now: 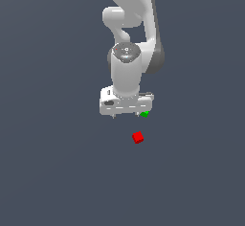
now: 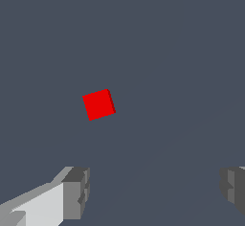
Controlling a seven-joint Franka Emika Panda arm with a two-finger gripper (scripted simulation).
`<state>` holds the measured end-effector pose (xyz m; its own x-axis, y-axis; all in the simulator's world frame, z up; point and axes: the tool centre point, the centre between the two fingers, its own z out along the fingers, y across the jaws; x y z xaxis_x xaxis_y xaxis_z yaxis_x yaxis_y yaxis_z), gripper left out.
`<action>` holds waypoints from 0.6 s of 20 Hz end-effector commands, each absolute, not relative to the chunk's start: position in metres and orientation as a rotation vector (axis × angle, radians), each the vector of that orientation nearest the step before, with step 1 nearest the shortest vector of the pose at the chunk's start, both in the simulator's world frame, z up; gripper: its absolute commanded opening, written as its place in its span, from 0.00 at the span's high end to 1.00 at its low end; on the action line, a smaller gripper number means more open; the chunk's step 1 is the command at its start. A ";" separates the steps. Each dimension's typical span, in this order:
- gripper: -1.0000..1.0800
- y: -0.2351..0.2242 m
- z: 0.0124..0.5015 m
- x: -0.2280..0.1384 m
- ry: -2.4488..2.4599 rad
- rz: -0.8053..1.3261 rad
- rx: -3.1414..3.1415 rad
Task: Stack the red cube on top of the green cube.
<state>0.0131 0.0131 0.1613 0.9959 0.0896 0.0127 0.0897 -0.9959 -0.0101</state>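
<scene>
The red cube (image 1: 138, 137) lies on the dark floor, a little in front of the gripper and toward the exterior view's right. In the wrist view the red cube (image 2: 98, 104) sits alone, beyond the two fingertips and apart from them. The green cube (image 1: 144, 114) peeks out just beside the gripper's finger on the exterior view's right, mostly hidden by the white hand. My gripper (image 1: 127, 115) hangs above the floor, open, with nothing between its fingers (image 2: 76, 193). The green cube does not show in the wrist view.
The white arm (image 1: 129, 38) rises behind the gripper at the top middle of the exterior view. The dark grey floor (image 1: 52, 163) stretches around both cubes.
</scene>
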 end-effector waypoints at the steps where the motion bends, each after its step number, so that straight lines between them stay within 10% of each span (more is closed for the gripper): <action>1: 0.04 0.020 0.150 0.019 -0.195 -0.016 -3.125; 12: 0.04 0.063 0.087 0.047 -0.498 -0.004 -3.098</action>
